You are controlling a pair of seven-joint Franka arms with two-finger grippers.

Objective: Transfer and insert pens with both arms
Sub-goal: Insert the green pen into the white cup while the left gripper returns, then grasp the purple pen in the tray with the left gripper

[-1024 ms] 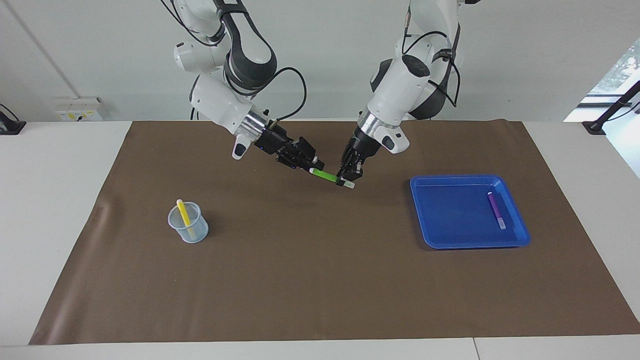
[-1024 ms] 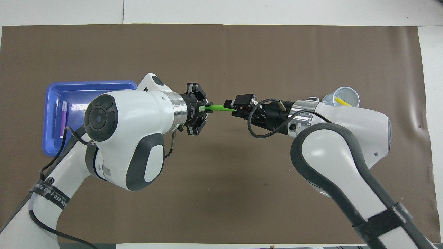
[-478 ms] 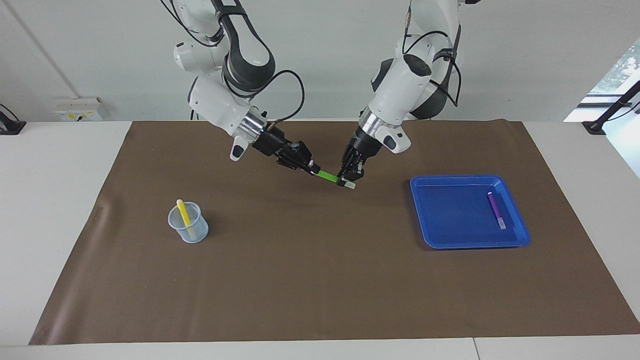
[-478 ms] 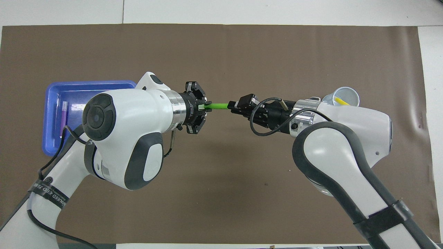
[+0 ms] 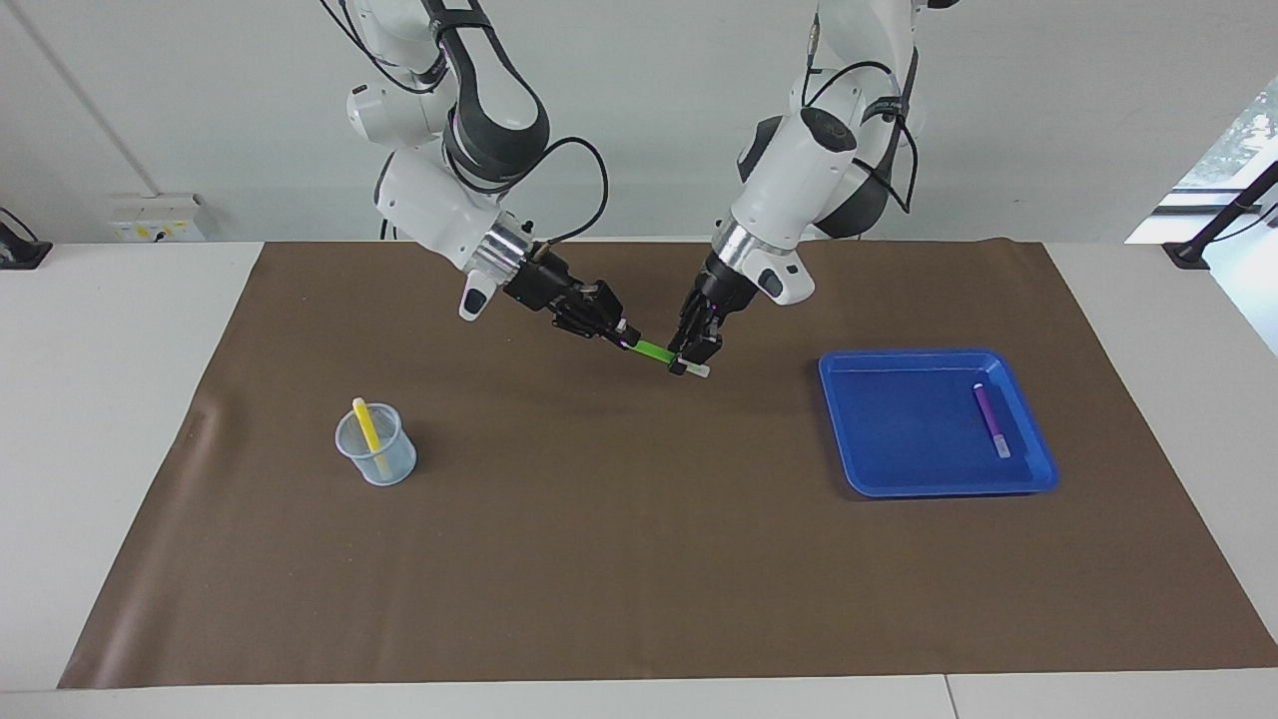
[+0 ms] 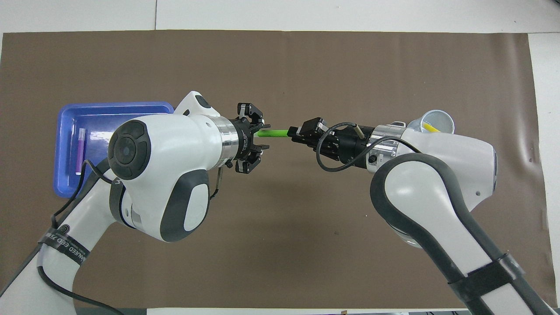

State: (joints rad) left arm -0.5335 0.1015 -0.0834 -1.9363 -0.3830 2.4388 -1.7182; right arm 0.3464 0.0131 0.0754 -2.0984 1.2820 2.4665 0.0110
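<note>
The bright green pen [image 5: 654, 352] hangs in the air over the middle of the brown mat, between both grippers; it also shows in the overhead view [image 6: 273, 132]. My right gripper [image 5: 624, 338] is shut on its green end. My left gripper [image 5: 696, 358] is at its pale end, fingers slightly apart around it. The yellow pen [image 5: 366, 423] stands in the clear cup [image 5: 377, 454] toward the right arm's end. The purple pen [image 5: 990, 419] lies in the blue tray [image 5: 869, 469] toward the left arm's end.
The brown mat [image 5: 639, 559] covers most of the white table. The tray [image 6: 65, 183] and cup [image 6: 437, 118] also show in the overhead view, partly covered by the arms.
My right gripper has closed on the green pen's free end. My left gripper's fingers have eased apart. The pen has stayed where it was.
</note>
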